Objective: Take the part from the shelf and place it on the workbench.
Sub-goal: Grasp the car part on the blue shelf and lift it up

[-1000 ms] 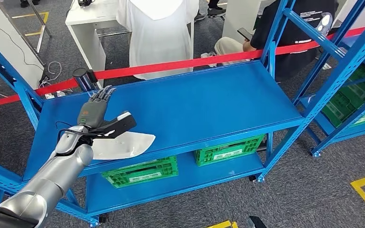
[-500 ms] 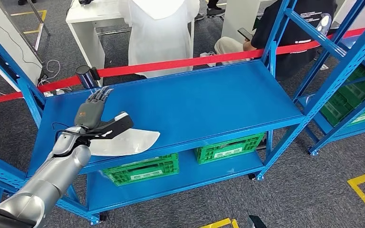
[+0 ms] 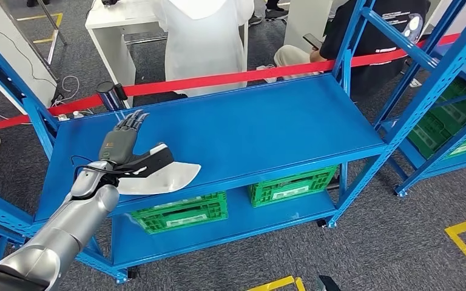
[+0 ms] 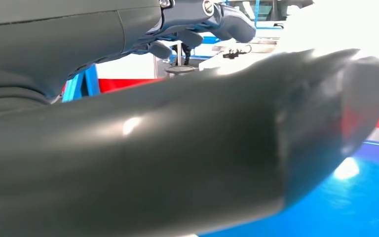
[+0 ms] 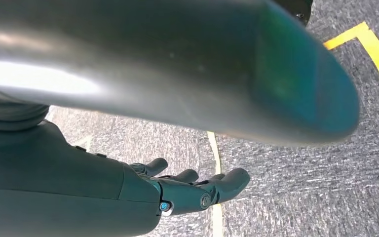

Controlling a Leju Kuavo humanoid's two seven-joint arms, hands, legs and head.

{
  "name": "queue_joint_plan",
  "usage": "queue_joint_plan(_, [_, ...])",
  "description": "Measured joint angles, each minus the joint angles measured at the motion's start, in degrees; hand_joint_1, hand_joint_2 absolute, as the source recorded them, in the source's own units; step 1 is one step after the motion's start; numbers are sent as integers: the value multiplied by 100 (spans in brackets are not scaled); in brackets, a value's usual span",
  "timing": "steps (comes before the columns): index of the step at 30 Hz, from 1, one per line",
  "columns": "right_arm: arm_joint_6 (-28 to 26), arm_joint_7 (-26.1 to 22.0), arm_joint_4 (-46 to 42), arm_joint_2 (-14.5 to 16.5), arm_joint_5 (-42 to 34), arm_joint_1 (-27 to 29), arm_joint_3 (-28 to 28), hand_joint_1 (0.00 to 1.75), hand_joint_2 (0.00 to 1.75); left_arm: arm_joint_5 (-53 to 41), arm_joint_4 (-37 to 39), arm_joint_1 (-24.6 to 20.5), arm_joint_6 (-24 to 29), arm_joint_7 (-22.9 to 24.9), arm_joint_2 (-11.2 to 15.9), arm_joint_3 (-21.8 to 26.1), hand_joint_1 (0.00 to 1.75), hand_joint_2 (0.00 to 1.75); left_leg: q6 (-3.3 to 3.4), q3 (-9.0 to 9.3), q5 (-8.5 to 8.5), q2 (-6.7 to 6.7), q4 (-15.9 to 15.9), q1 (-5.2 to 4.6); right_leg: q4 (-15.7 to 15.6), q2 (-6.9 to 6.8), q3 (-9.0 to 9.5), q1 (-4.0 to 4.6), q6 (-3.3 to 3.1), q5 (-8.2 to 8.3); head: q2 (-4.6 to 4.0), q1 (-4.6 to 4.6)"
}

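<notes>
Left hand [image 3: 123, 145] extended, fingers straight; right hand [image 5: 177, 190] loosely curled

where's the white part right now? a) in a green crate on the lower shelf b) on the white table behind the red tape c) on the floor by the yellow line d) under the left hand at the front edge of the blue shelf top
d: the white part lies at the front edge of the blue shelf top, with the left hand over one end of it.
</notes>
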Motion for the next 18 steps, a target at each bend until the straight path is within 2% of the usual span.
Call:
queue_joint_plan(2, [0,-2,0,2,-15,0,-1,0,0,2,1,-6,-4,2,0,0,0,0,-68,-149,-242,-2,346,16,-25,-4,-4,-23,-59,34,0,-20])
queue_joint_plan(4, [0,-2,0,2,-25,1,-4,0,0,2,5,1,-17,3,-3,-1,0,0,-118,-463,-638,-2,1107,40,-25,-5,-20,-26,-80,46,0,-33])
queue_joint_plan(5, [0,-2,0,2,-27,2,-6,0,0,2,10,14,-25,3,-5,-2,0,0,-132,-604,-765,-1,1445,52,-25,-4,-27,-26,-83,50,0,-33])
queue_joint_plan(6, [1,-2,0,2,-27,4,-7,0,0,2,15,27,-32,4,-8,-2,0,0,-136,-665,-789,-1,1610,60,-24,-2,-32,-26,-83,54,0,-33])
queue_joint_plan(7, [1,-2,0,2,-28,5,-8,0,0,4,19,35,-36,4,-9,-2,0,0,-130,-607,-697,-1,1527,65,-22,2,-34,-27,-80,59,0,-34])
queue_joint_plan(9, [3,-4,0,2,-28,7,-11,0,0,8,24,26,-39,-1,-10,-2,0,0,-94,-209,-336,-2,777,69,-19,11,-29,-28,-65,67,0,-34])
queue_joint_plan(11, [4,-6,0,1,-27,3,-15,0,0,13,23,2,-39,-10,-14,-2,0,0,-45,140,-133,-7,98,43,-20,15,-44,-21,-16,84,0,-31])
queue_joint_plan(12, [4,-7,0,0,-26,3,-18,0,0,16,24,-5,-39,-14,-17,-2,0,0,-19,196,-116,-11,-35,28,-24,14,-56,-18,19,97,0,-30])
queue_joint_plan(15, [4,-7,0,-3,-22,5,-24,0,0,25,26,-10,-39,-19,-23,-2,0,0,88,182,-61,-17,-95,11,-46,10,-75,-30,137,126,0,-29])
queue_joint_plan(16, [6,-7,0,-3,-20,5,-24,0,0,28,26,-14,-39,-19,-27,-3,0,0,132,182,-30,-12,-125,20,24,7,-109,-32,166,65,0,-23])
queue_joint_plan(18, [8,-7,0,-5,-11,3,-24,0,0,38,27,-20,-39,-19,-36,-4,0,0,200,169,24,1,-168,38,509,1,-326,-35,204,-252,0,-3])
